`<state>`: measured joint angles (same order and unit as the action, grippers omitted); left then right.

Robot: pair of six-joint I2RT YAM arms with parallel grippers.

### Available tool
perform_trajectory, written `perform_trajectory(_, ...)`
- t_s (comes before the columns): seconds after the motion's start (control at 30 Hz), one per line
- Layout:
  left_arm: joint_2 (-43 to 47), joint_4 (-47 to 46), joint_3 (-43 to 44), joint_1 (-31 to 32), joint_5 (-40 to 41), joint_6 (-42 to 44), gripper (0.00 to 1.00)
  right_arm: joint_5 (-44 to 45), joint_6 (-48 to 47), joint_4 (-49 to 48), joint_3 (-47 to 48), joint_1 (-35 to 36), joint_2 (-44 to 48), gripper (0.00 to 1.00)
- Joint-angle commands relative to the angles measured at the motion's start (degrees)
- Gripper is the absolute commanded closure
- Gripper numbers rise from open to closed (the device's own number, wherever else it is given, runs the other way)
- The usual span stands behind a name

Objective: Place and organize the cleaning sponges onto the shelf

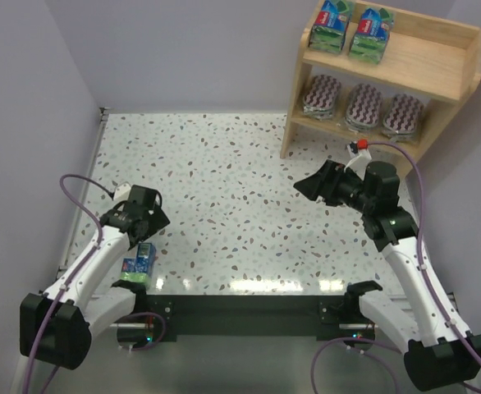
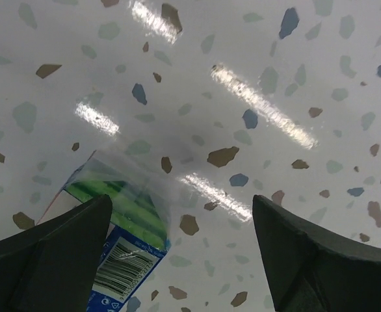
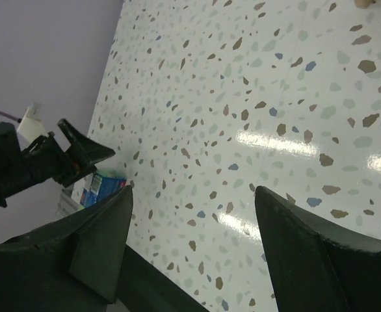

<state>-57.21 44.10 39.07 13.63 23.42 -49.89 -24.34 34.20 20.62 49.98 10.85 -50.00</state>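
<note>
One green pack (image 1: 138, 264) lies flat on the table (image 1: 224, 164), close to the near edge at the left and just beside our left arm. Its long axis runs from near-left to far-right. The blue label end points away from us and the green end points toward us. In the left wrist view the barcode end points to the bottom of the frame.

Our left gripper (image 1: 144, 223) hangs over the table just beyond the pack, jaws spread wide and holding nothing. In its wrist view one finger (image 2: 47, 253) covers a corner of the pack, and we cannot tell whether it touches. Our right gripper (image 1: 304, 187) is in the air in front of the shelf (image 1: 437, 66), jaws apart and empty, pointing left.

Two green packs (image 1: 332, 25) stand side by side at the left of the shelf's top tier, with bare wood to their right. Three oval packs (image 1: 362, 107) fill the lower tier in a row. Bare speckled table runs from the loose pack to the foot of the shelf. Walls (image 1: 27, 98) close off the table's left and far edges.
</note>
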Motion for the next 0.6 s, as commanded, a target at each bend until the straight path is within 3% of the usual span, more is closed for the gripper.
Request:
perform_trajectory(0.0, -0.89, -1.99, -4.17, -0.27, -3.73, -3.02, 0.06, -3.08, -2.20, -0.67, -2.94, 1.10, 1.66, 0.21)
perform_trajectory(0.17, 2.18, -2.79, -6.46, -0.18, -6.10, -3.90, 0.16, -4.75, -2.03, -1.90, -6.20, 1.36, 1.66, 0.21)
perform_trajectory(0.23, 3.42, -4.01, -7.95, -0.09, -8.47, -3.12, 0.27, -5.10, -1.68, -2.78, -7.43, 1.36, 1.57, 0.21)
perform_trajectory(0.33, 5.35, -7.26, -10.58, -0.09, -13.38, -1.18, 0.53, -5.63, -1.06, -3.83, -8.49, 1.54, 1.22, 0.21)
perform_trajectory(0.37, 6.31, -9.18, -11.20, -0.09, -16.53, -0.65, 0.69, -5.63, -0.97, -4.01, -8.75, 1.45, 0.96, 0.21)
perform_trajectory(0.47, 8.25, -11.66, -12.70, -0.09, -20.16, 1.11, 0.99, -5.98, -0.80, -4.19, -9.02, 1.45, 0.43, 0.22)
perform_trajectory(0.57, 9.31, -13.24, -12.88, 0.00, -23.15, 2.25, 1.00, -6.07, -0.80, -4.19, -9.11, 1.45, 0.08, 0.22)
